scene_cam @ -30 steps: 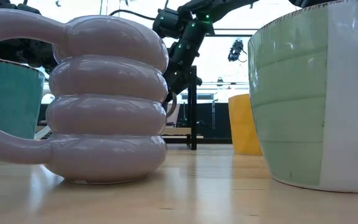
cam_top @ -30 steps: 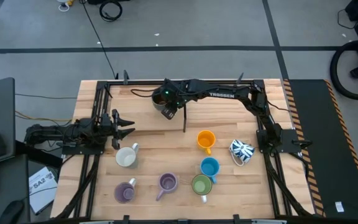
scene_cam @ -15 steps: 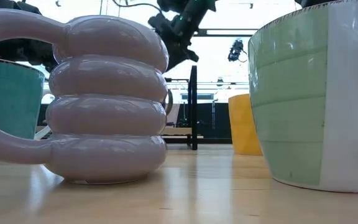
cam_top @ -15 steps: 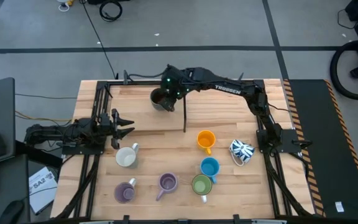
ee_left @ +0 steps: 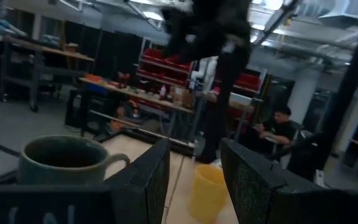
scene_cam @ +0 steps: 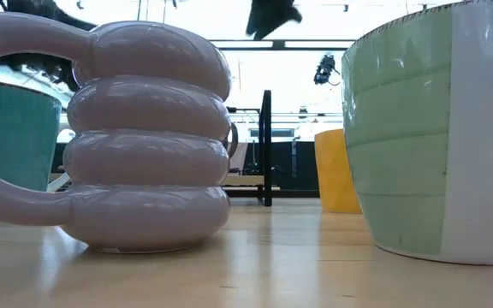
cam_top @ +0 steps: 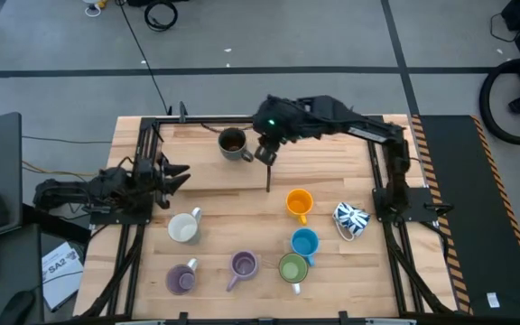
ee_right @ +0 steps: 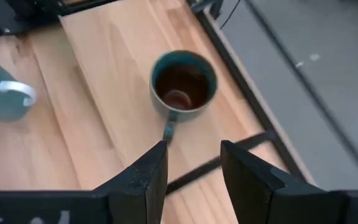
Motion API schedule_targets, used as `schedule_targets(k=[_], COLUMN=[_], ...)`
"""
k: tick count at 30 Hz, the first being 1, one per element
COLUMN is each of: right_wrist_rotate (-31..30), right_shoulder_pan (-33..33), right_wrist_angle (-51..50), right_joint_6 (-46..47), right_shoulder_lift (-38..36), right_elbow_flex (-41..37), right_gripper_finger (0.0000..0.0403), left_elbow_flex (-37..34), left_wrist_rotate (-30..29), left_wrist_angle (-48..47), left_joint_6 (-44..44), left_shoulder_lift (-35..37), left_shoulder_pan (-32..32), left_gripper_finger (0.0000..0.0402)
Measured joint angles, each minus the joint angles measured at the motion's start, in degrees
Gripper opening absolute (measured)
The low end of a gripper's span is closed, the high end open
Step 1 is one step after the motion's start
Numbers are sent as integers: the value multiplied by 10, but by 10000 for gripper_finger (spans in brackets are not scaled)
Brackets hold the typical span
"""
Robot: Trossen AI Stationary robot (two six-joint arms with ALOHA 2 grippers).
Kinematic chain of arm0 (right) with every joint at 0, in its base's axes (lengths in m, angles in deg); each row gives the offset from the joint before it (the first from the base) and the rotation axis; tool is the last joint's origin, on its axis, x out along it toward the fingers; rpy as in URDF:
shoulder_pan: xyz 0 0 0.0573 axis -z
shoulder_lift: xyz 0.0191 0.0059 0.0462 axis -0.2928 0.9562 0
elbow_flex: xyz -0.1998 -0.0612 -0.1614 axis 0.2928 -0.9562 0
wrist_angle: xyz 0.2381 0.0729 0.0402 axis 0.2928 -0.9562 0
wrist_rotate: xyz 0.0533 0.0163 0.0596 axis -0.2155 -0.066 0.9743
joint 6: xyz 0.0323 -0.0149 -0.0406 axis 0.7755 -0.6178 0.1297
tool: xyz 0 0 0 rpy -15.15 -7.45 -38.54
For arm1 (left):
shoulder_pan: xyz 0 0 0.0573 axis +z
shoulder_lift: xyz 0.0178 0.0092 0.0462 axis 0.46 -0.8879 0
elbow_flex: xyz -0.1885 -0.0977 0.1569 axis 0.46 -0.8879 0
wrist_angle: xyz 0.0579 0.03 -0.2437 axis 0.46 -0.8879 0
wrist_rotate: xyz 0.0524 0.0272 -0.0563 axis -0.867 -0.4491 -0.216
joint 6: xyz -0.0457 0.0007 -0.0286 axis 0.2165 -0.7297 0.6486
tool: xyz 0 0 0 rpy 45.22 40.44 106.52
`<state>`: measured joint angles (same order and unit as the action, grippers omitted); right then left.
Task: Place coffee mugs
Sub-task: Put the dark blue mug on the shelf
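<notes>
The dark grey mug (cam_top: 233, 143) stands upright on its base near the table's far edge, its handle (ee_right: 168, 127) pointing toward my right gripper (cam_top: 267, 153). That gripper hovers open just right of the mug and touches nothing (ee_right: 191, 168). My left gripper (cam_top: 174, 173) waits open at the table's left side (ee_left: 194, 174), facing the dark mug (ee_left: 67, 162). The other mugs stand in the near half: white (cam_top: 183, 227), two purple (cam_top: 181, 279) (cam_top: 242, 264), green (cam_top: 292, 267), blue (cam_top: 304, 242), orange (cam_top: 298, 202) and white with a blue pattern (cam_top: 351, 218).
A thin dark post (cam_top: 268, 176) stands upright mid-table, just near of my right gripper. A black frame rail (cam_top: 206, 118) runs along the far edge behind the dark mug. Bare wood lies between the dark mug and the white mug.
My right gripper was over the dark grey mug, which has not moved. It rose and drew back toward the table's right. The mug now stands alone. My left gripper shifted slightly toward the far edge.
</notes>
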<state>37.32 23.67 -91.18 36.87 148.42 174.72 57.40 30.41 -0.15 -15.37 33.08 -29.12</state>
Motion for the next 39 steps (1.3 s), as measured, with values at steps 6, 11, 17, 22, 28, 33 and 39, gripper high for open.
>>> schedule_targets(k=[6, 11, 17, 22, 28, 33, 39], right_wrist_rotate=[-55, -56, -104, -124, -90, -49, 38], right_shoulder_pan=[-58, -97, -144, -160, -137, -107, -66], right_wrist_angle=[-51, -95, -97, -20, 109, 199, 317], right_joint_6=[-7, -2, 31, 42, 38, 24, 19], right_shoulder_lift=[-33, -51, -116, -211, -325, -411, -478], right_elbow_flex=[0, -5, -122, -285, -460, -581, -697], right_gripper_finger=[154, 153, 154, 154, 154, 153, 154], left_elbow_flex=[77, 159, 298, 425, 555, 628, 650], left_wrist_rotate=[-18, -27, -94, -105, -103, -63, 38], left_wrist_angle=[-3, -8, -125, -263, -402, -464, -466], left_joint_6=[0, 0, 43, 96, 135, 136, 136], left_shoulder_lift=[-91, -206, -359, -470, -583, -659, -726], left_shoulder_pan=[0, 0, 3, 40, 112, 178, 258], left_gripper_finger=[151, 151, 151, 151, 151, 151, 151])
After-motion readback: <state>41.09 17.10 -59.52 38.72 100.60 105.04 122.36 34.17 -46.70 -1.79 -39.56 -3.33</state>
